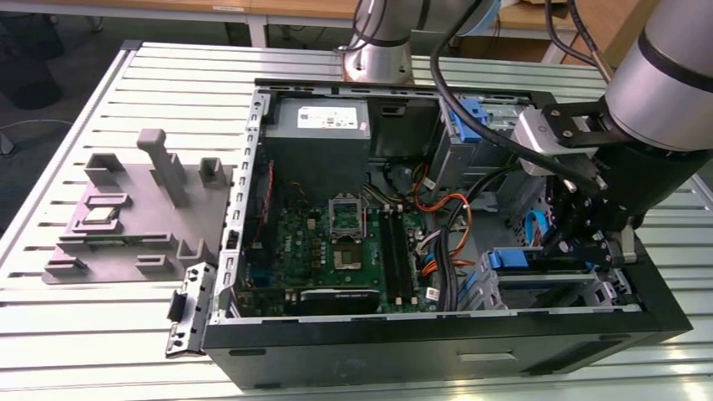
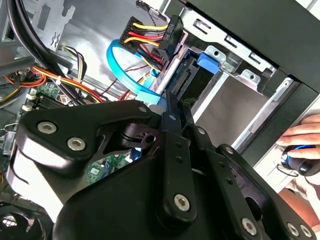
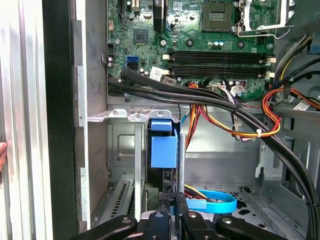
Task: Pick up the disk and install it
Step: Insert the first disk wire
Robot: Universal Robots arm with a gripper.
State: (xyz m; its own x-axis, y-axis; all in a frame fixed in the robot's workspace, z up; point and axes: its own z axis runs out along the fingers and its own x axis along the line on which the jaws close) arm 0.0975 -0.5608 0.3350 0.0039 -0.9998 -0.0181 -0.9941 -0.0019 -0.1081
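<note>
Disk (image 3: 164, 150) on edge (lengthwise into bay (image 3: 125, 150))

The only text that can be read is "DELL" on the green motherboard. The white label (image 1: 321, 119) on the grey power supply box (image 1: 292, 125) in the exterior view carries print too fine to make out. The small white stickers (image 3: 156, 73) on the green motherboard (image 3: 200, 30) in the first wrist view are equally illegible.

arm (image 1: 680, 75): thick silver-grey tube, dark joint | base (image 1: 373, 46): silver tube, grey ring | cables (image 1: 437, 79): black, thick | wrist block (image 1: 543, 134): light grey, boxy | gripper (image 2: 172, 112): matte black links, round silver screws (image 2: 181, 202)
</note>
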